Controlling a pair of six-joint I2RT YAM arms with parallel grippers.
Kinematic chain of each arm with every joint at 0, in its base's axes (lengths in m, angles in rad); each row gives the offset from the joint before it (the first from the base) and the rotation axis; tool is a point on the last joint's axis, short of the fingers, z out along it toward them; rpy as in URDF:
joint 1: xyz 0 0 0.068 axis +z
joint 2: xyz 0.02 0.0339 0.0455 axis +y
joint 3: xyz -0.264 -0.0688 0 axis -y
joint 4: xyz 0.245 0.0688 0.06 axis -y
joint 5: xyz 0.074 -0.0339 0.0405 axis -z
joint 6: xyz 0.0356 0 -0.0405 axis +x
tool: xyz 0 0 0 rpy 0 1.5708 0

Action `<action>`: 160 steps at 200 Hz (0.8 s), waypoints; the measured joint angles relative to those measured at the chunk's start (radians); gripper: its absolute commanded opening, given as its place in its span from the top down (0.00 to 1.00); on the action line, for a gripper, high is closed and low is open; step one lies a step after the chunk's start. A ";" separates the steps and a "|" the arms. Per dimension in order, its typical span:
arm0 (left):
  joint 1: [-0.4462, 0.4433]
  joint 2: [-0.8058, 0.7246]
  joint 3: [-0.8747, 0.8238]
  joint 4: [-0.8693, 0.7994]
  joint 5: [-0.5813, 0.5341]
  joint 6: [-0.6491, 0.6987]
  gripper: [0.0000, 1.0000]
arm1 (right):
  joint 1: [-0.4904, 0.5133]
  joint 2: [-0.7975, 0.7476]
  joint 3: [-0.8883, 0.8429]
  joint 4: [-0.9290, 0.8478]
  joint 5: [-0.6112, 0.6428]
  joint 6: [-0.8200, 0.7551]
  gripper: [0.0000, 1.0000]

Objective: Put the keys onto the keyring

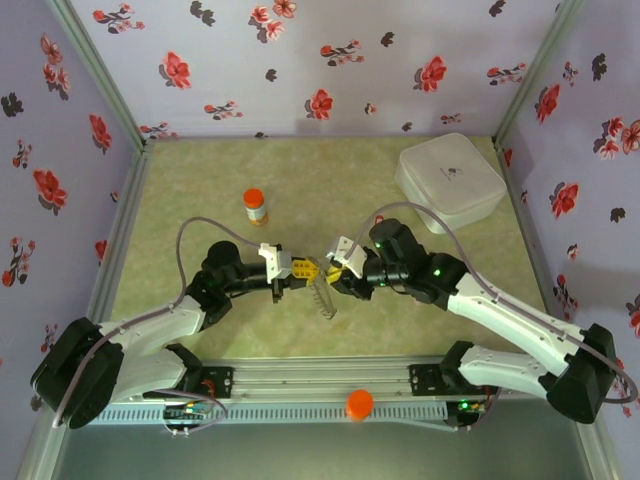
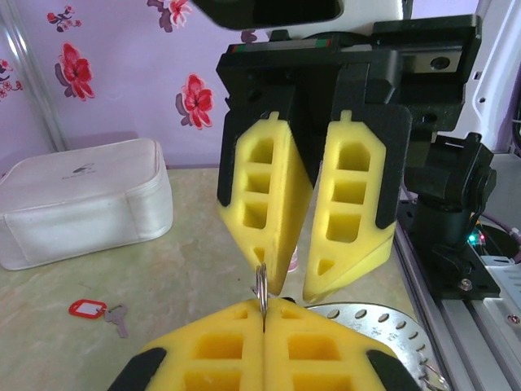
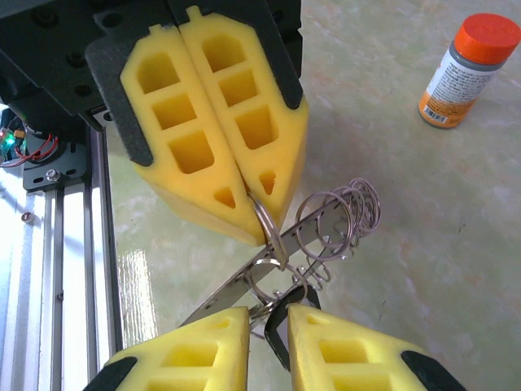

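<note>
Keyring [image 3: 273, 236] pinched edge-on in your left end effector [image 2: 262, 308], closed tight on it, held above table [image 2: 163, 277] so loop faces partner. Your right end effector [image 3: 269, 316] jaws slightly apart at ring, dark piece [image 3: 278, 338] in gap; grip unclear. Red-tagged key [image 2: 88, 308] lies on table, unthreaded

The walls [image 1: 330, 60] are lilac with red and dark flowers; the tabletop [image 1: 200, 190] is pale marbled green. Claw pads [image 2: 260, 204] yellow, ring [image 2: 261, 281] silvery, bottle cap [image 1: 254, 197] orange, case [image 1: 450, 180] white, key tag [image 2: 87, 308] red.
</note>
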State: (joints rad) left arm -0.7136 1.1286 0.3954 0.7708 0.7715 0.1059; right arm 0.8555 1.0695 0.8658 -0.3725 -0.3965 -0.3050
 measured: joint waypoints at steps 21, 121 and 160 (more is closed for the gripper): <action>0.000 0.003 0.000 0.008 0.000 -0.003 1.00 | 0.002 0.018 -0.002 0.023 -0.001 0.004 0.79; 0.000 0.018 -0.004 0.023 0.006 -0.018 1.00 | 0.006 0.063 -0.019 0.086 -0.007 0.028 0.78; 0.000 0.018 -0.004 0.032 0.007 -0.023 1.00 | 0.001 -0.035 -0.091 0.091 0.024 0.027 0.71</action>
State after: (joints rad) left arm -0.7136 1.1461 0.3916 0.8024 0.7788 0.0834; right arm 0.8566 1.0340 0.7746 -0.2817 -0.3721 -0.2775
